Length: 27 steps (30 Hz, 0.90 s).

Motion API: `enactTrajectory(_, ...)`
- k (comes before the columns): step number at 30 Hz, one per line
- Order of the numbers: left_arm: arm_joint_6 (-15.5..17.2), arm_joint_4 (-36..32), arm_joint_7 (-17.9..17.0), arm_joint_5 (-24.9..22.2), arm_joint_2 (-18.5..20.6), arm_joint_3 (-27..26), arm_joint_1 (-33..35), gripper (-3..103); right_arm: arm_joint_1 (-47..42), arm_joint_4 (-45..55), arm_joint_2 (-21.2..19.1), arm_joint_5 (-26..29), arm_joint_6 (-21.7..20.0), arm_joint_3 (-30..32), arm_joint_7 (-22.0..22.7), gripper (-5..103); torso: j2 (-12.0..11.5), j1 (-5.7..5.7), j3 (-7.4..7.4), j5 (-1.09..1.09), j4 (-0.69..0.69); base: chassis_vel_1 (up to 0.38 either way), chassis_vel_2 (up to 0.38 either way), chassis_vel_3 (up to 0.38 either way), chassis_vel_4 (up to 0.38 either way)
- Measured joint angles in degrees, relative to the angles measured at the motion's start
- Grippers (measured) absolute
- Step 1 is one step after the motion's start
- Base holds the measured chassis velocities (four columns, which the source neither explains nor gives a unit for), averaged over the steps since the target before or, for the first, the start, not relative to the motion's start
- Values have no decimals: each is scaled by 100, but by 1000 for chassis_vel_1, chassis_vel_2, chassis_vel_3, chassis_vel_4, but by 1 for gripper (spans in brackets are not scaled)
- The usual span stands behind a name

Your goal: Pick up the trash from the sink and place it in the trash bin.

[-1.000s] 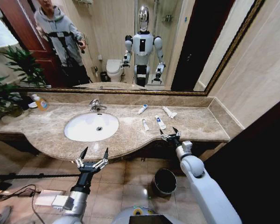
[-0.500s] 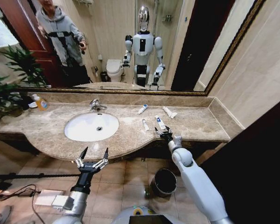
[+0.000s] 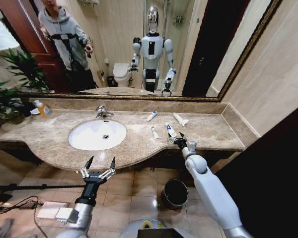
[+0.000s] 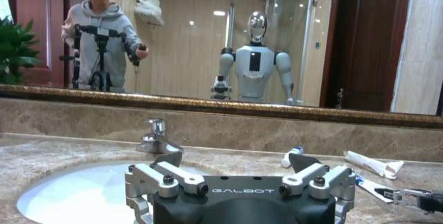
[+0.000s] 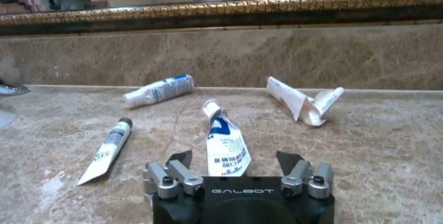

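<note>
While the right gripper (image 3: 178,141) hovers with fingers spread over the beige-brown marble counter (image 3: 208,131), a flattened white tube with blue print (image 5: 225,148) lies just ahead between its fingertips, untouched; a slim white tube with a dark cap (image 5: 107,150) lies at its ten o'clock, a capped white-and-blue tube (image 5: 159,90) at eleven, a crumpled plain white tube (image 5: 300,99) at one; the white oval sink (image 3: 97,134) sits well apart; the round black trash bin (image 3: 175,193) stands on the floor below; the left gripper (image 3: 98,167) hangs open before the counter edge.
</note>
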Motion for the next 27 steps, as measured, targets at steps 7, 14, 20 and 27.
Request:
enactTrajectory(7,0,0,0,0,0,0,0,100,-20,-12,35,2,-19,-6,-13,58,0,0,0,0,0,0,0,0,0)
enactTrajectory(14,0,0,0,0,0,0,0,100,-37,-7,46,2,-24,-12,0,31,0,0,0,0,0,0,0,0,0)
enactTrajectory(20,0,0,0,0,0,0,0,100,-42,20,31,23,-28,-11,12,10,0,0,0,0,0,0,0,0,0)
enactTrajectory(27,0,0,0,0,0,0,0,100,-77,82,21,83,-29,26,15,0,1,0,0,0,0,0,0,0,0)
